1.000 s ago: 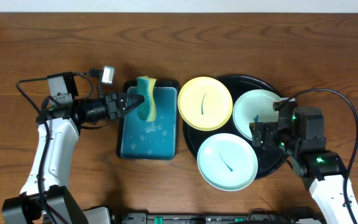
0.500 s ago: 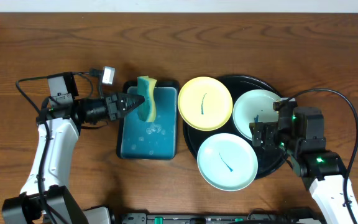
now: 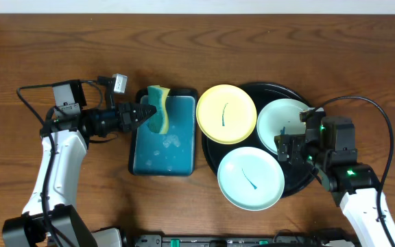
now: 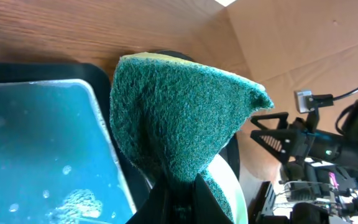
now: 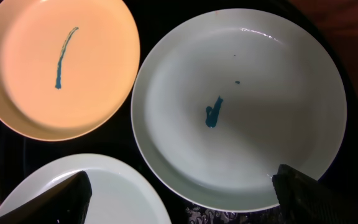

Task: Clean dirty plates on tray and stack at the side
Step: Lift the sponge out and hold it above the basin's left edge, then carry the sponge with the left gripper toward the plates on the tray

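Pincer of the left arm clenched on a yellow-and-green scouring sponge, held on edge over the rectangular teal dish left of centre. Pincer of the right arm spread wide above the large round black tray, right of centre on the wooden desk. The tray carries a pale yellow round plastic plate and two mint-white plates, all teal-smeared.

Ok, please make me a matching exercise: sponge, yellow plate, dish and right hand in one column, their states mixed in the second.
1. sponge
2. yellow plate
3. dish
4. right hand

A. open, over the tray
B. has bubbles inside
C. gripped by the left hand
D. one thin teal line

Pairs: 1-C, 2-D, 3-B, 4-A
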Motion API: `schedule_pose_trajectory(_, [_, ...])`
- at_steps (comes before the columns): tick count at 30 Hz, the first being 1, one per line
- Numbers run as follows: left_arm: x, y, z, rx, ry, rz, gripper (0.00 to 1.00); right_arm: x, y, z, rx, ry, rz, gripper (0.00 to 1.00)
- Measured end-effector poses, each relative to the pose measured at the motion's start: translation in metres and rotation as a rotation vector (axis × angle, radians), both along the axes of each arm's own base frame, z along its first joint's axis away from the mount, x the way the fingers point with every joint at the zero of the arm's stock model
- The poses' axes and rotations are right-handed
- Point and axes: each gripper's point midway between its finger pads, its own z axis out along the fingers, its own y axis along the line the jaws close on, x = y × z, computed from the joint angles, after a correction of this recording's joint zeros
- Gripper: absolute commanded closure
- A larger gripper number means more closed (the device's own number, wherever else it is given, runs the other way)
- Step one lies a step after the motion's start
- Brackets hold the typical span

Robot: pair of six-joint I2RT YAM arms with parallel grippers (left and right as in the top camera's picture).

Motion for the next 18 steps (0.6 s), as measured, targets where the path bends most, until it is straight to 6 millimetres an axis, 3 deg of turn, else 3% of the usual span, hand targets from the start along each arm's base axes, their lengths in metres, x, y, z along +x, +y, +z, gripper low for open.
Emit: schedule_pose_trajectory(18, [0.0028, 0.0046, -0.007, 0.044, 0.01, 0.024, 0.93, 0.0, 0.0, -0.0002, 0.0, 0.0, 0.0, 0.07])
